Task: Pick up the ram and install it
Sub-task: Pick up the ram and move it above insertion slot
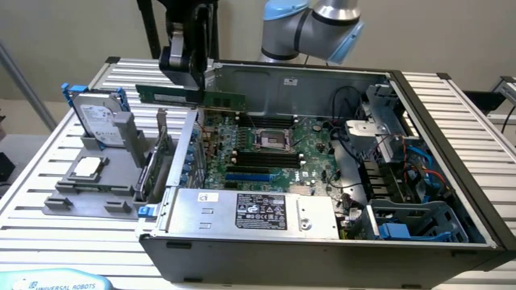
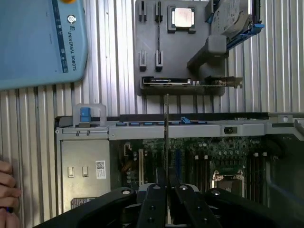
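Exterior view: gripper [image 1: 197, 92] hanging over the back corner of the open computer case [image 1: 450, 151], toward the exterior view's left. Jaws clamped on the ram [image 1: 165, 95], pinching the green stick about mid-length against its two flat faces. Ram held level and on edge, in the air, above the case's side wall and clear of the motherboard [image 1: 274, 142]; one end out over the slatted table [image 1: 40, 229], the other over the board. Black memory slots [image 1: 258, 158] lower down near the middle of the board, well apart from the stick. Just outside the case, a grey fixture [image 1: 89, 193] carrying a silver hard drive [image 1: 101, 121] with blue rails upright, a processor chip [image 1: 87, 168] lying flat and a dark card [image 1: 154, 160] on edge. Power supply [image 1: 250, 211] along the near side of the case. Wrist view: ram [image 2: 166, 123] seen edge-on as a thin line reaching out from the gripper [image 2: 167, 190], two black fingers [image 2: 151, 204] pressed to it from either side. Beneath the stick, the motherboard [image 2: 199, 156] and the case [image 2: 213, 129] wall; beyond, the fixture [image 2: 171, 57] with card [image 2: 190, 81], chip [image 2: 183, 18] and hard drive [image 2: 230, 19]. Blue teach pendant [image 2: 38, 42] lying on the table; a person's hand [image 2: 7, 190] beside the power supply [image 2: 85, 152].
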Robot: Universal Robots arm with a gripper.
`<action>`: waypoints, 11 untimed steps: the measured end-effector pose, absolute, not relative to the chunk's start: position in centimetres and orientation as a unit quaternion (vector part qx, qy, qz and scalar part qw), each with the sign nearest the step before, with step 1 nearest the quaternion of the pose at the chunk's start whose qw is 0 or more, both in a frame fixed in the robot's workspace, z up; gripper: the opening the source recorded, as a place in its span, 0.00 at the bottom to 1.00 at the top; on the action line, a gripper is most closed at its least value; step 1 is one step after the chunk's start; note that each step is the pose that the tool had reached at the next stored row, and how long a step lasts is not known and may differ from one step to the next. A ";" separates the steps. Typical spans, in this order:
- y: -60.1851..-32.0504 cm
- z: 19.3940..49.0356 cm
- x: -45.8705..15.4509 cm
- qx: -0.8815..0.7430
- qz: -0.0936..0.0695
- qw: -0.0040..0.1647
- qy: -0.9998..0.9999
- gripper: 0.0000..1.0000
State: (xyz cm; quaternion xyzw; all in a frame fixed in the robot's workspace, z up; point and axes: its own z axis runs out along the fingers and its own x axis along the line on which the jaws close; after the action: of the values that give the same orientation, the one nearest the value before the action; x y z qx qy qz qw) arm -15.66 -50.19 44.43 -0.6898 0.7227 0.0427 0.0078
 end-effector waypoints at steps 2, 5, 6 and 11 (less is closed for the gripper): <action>-49.9 44.3 -15.1 -0.690 0.043 0.007 0.723 0.13; -49.1 44.1 -14.4 -0.690 0.042 0.007 0.723 0.13; -48.7 44.1 -14.2 -0.690 0.042 0.007 0.723 0.13; -46.7 43.6 -13.5 -0.690 0.042 0.007 0.723 0.13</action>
State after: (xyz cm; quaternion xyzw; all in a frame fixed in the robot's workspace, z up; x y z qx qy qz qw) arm -13.49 -46.67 43.62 -0.6898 0.7227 0.0423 0.0067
